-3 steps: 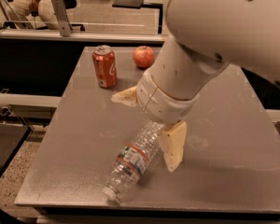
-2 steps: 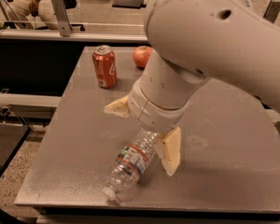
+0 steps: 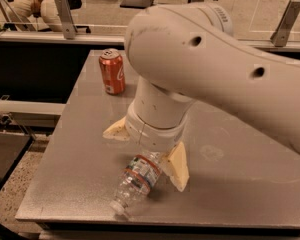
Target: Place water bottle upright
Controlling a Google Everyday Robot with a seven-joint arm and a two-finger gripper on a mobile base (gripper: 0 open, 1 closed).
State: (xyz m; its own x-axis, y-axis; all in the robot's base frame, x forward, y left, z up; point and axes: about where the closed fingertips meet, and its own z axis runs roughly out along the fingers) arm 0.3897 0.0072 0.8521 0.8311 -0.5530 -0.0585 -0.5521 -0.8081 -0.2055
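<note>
Grey table (image 3: 240, 174) fills the camera view, with a can (image 3: 112, 72) standing at its back left and a person (image 3: 32, 4) seated beyond. Near the front edge the bottle (image 3: 135, 181) lies on its side, cap toward the front left. The gripper (image 3: 147, 159) hangs over the bottle's base end, fingers (image 3: 176, 166) spread wide to either side, grasping nothing.

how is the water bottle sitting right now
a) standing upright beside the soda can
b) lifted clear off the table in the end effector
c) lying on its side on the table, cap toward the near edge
c: the water bottle lies on its side on the table, its white cap pointing toward the near edge, while the open end effector straddles its far end.
</note>
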